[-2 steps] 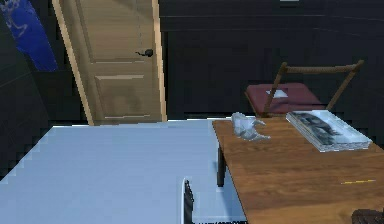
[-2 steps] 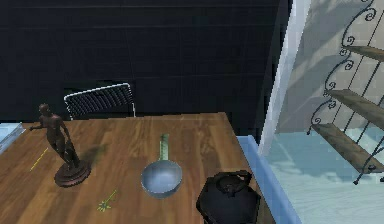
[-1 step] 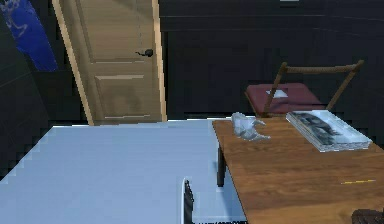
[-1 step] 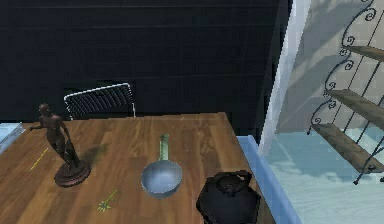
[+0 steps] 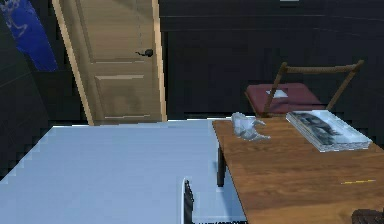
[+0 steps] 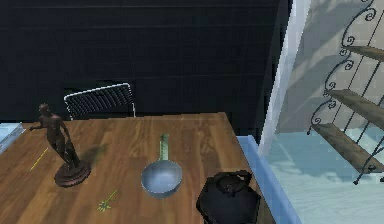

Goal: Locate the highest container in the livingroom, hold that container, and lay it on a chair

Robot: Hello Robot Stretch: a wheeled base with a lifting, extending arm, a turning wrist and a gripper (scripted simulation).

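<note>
Wooden table (image 6: 120,140), grey pan (image 6: 161,179), handle pointing to far edge, black kettle (image 6: 228,196) beside, pincer: cannot tell.

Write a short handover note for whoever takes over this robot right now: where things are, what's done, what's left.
Containers: a black kettle and a pan sit on the wooden table, near a statue. Which container counts as highest cannot be told from here.
Chairs: a wire-back chair stands beyond the table. In the forward view there is a red-seat chair with a small white thing on its seat.
Done: nothing; both containers are on the table.
Left: choose the container, grasp it, lay it on a chair.
</note>
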